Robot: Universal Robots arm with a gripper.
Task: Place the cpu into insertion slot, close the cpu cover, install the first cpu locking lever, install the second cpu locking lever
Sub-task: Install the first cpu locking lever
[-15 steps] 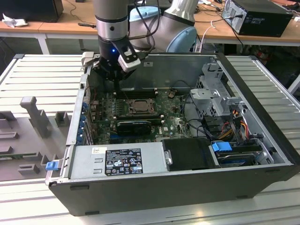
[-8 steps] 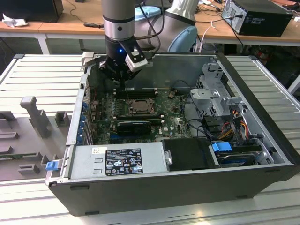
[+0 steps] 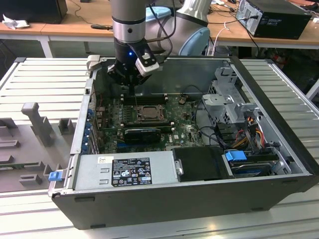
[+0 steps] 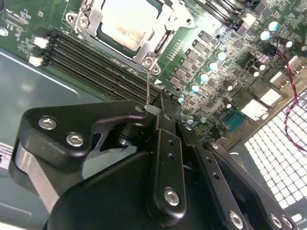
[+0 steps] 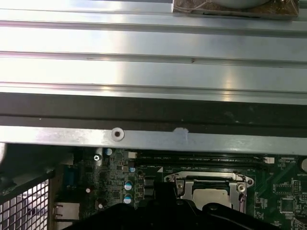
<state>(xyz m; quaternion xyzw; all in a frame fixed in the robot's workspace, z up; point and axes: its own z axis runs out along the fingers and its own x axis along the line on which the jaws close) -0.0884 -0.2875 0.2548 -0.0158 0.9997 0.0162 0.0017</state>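
**One Chip Seated, One Arm Above the Socket**

One open computer case [image 3: 199,194] lay on its side on a ribbed metal table [image 3: 45,74], and it held one green motherboard [image 3: 189,132], one grey power supply [image 3: 124,172] and a metal drive cage [image 3: 232,102]. One insertion slot [image 3: 147,113] sat on that board, with a bank of long black memory slots [image 4: 91,57] just beside it. In both wrist views the single cpu [image 4: 128,21] lay flat inside the socket, its pale face showing through the window of the one cpu cover [image 4: 165,21], which lay down over it. A thin metal lever [image 4: 147,86] rose from the socket's corner towards the gripper [image 4: 163,112]. The gripper hung just above the socket's edge, its jaws drawn together; whether they clamped the lever could not be told.
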